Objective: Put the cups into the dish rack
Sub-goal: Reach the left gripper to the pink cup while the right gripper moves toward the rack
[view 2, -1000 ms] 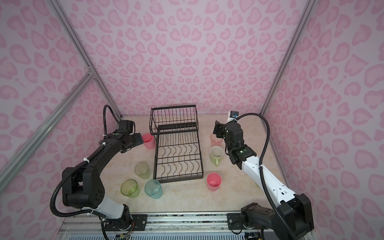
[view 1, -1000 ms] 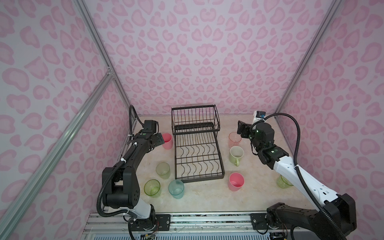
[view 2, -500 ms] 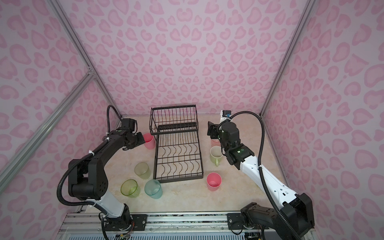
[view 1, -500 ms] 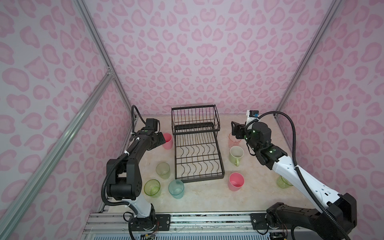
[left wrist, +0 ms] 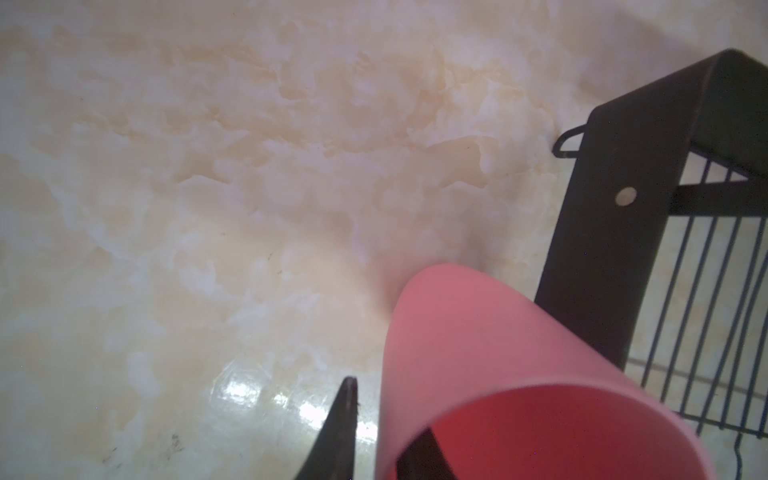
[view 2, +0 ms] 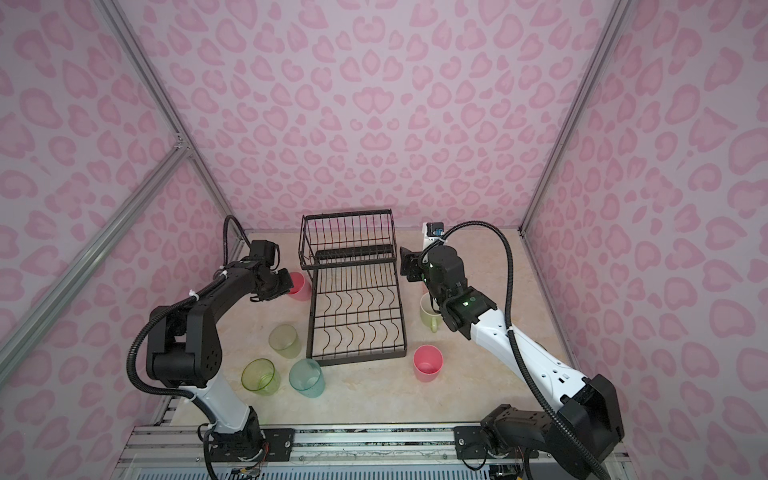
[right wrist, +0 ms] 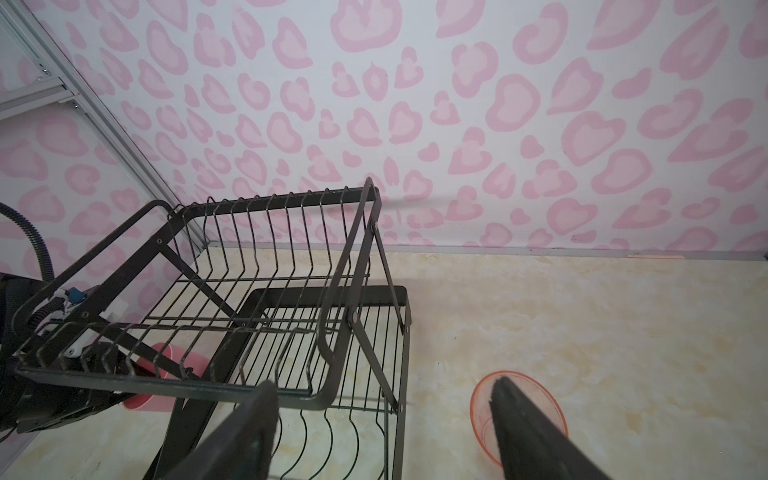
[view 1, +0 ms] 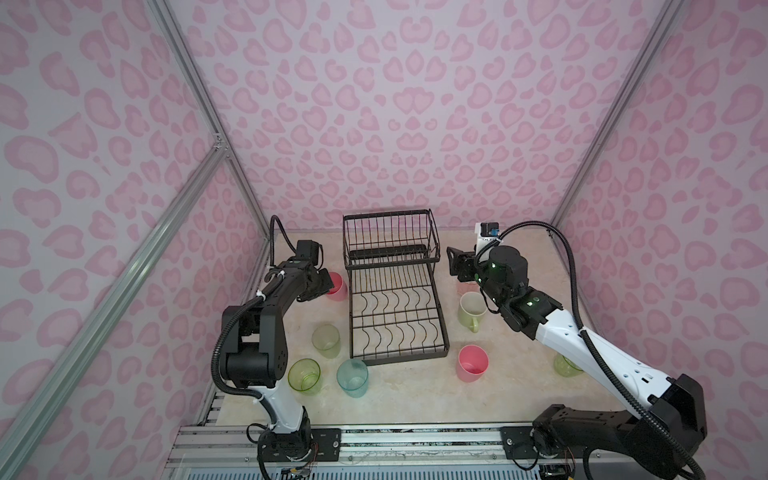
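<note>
The black wire dish rack (view 1: 390, 249) (view 2: 353, 253) stands at the back middle of the table with nothing in it. An opaque pink cup (view 1: 338, 286) (left wrist: 478, 353) stands upright just left of it. My left gripper (view 1: 326, 284) (left wrist: 386, 436) is shut on that cup's wall, one finger inside and one outside. My right gripper (view 1: 455, 262) (right wrist: 386, 432) hangs open beside the rack's right edge, above a pink-orange cup (right wrist: 482, 415) (view 1: 467, 286) that its arm mostly hides in both top views.
A pale green mug (view 1: 471, 311) and a second pink cup (view 1: 472, 368) stand right of the rack. Grey-olive (view 1: 326, 340), yellow-green (view 1: 304, 374) and teal (view 1: 352, 377) cups stand front left. Another yellow-green cup (view 1: 565, 365) peeks from under the right arm.
My left gripper has reached the pink cup and closed on its wall. My right gripper has swung left toward the rack and stays open.
</note>
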### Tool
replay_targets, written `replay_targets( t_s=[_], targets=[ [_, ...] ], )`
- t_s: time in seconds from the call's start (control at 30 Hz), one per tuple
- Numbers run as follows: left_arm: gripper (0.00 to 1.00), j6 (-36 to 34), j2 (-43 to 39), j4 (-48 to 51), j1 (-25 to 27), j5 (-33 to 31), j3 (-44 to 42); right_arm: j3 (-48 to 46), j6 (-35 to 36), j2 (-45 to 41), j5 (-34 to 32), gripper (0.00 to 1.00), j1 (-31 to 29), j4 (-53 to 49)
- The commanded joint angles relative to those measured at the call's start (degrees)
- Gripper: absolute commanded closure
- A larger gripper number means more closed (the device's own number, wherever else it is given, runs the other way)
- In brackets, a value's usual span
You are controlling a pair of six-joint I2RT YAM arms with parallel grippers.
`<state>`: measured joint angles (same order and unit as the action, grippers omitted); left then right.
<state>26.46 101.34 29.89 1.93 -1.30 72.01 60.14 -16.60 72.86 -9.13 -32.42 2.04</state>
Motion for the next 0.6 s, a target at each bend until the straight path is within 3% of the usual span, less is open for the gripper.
replay_targets(
  t_s=[0.0, 0.17, 0.57],
  targets=[
    [0.87, 0.6, 0.1, -2.1, 0.0, 0.9, -0.4, -0.7, 0.2, -0.2, -0.5, 0.20, -0.2, 1.3],
    [0.97, 0.3, -2.3, -1.8, -0.1, 0.3, -0.4, -1.2, -0.7, -1.0, -0.3, 0.20, -0.2, 1.6],
    [0.97, 0.4, -9.1, 0.4, -3.7, 1.4, 0.6, -0.4, -5.5, -3.8, -2.7, 0.15, -0.1, 0.7]
  ],
)
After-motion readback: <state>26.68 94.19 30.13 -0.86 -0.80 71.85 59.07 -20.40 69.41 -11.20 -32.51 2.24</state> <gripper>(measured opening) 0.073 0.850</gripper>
